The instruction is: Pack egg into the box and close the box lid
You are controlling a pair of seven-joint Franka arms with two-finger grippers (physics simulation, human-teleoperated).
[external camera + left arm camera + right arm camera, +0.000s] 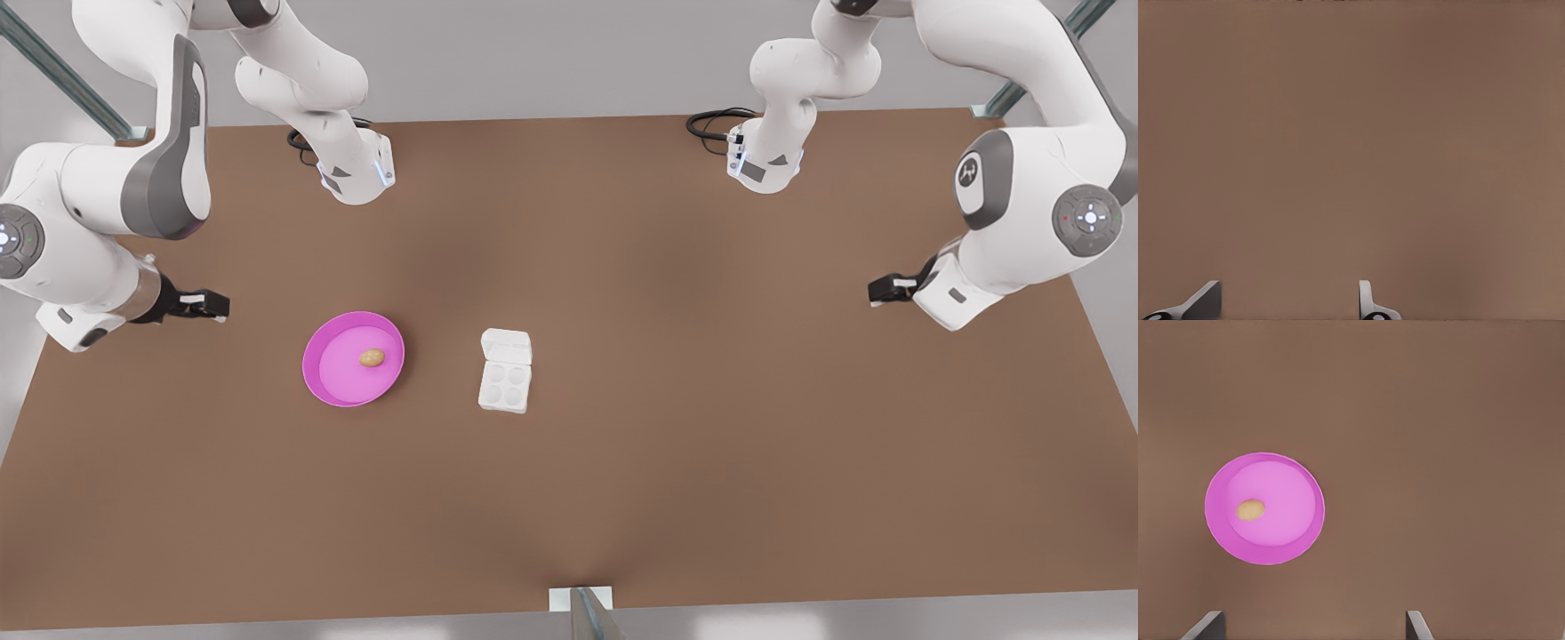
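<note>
A small tan egg (372,357) (1251,510) lies on a round pink plate (331,384) (1293,548). To the plate's right in the front view stands the white box (505,386), its four cups bare. The box lid (507,345) is swung back flat on the table behind the cups. My right gripper (209,305) (1313,625) hovers open at the front view's left, short of the plate and apart from it. Far over at the front view's right, my left gripper (876,291) (1288,300) is open above bare brown table.
Both arm bases (356,173) (765,160) stand at the table's far edge with black cables beside them. A small metal post (582,609) sits at the near edge. Brown tabletop (711,444) spreads around the plate and box.
</note>
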